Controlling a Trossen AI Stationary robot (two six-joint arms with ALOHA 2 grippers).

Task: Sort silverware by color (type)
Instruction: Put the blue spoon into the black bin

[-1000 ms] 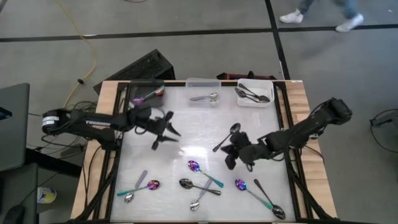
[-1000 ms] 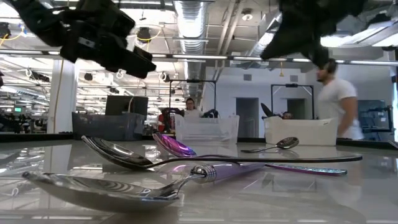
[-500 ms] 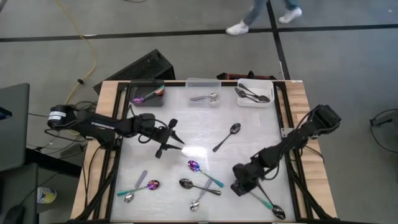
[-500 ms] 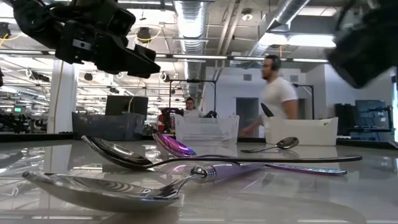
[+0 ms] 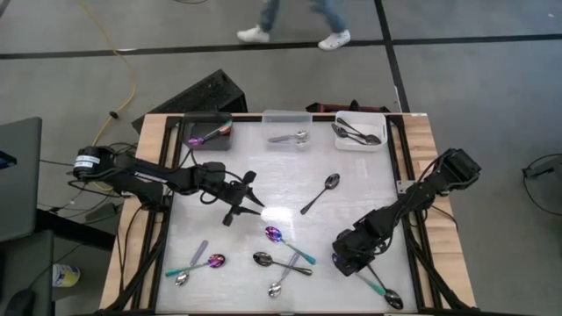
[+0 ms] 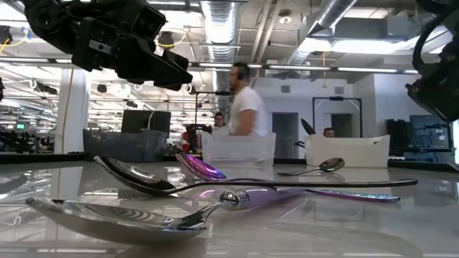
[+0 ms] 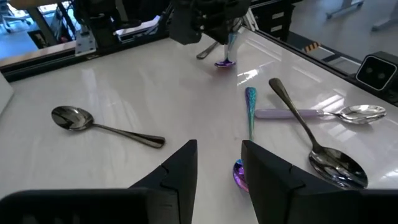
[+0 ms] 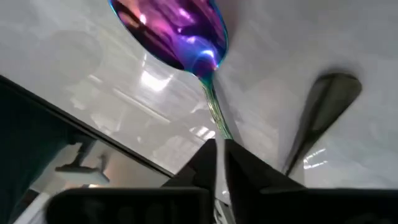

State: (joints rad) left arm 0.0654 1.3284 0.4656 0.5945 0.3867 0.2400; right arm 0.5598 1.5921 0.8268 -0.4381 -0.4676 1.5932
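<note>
Iridescent spoon point(image 8: 174, 28) beside dark handle point(image 8: 320, 112)

Overhead looking straight down, low level across table point(image 5: 369, 189), wrists close above it

The right pincer point(image 5: 349, 260) hides the iridescent spoon's bowl point(image 8: 171, 28) from overhead

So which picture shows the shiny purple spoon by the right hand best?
The right wrist view: the purple spoon fills it, its neck ahead of the right hand fingers. The high view hides it under that hand; the left wrist view shows it far off; the low view doesn't show it.
</note>
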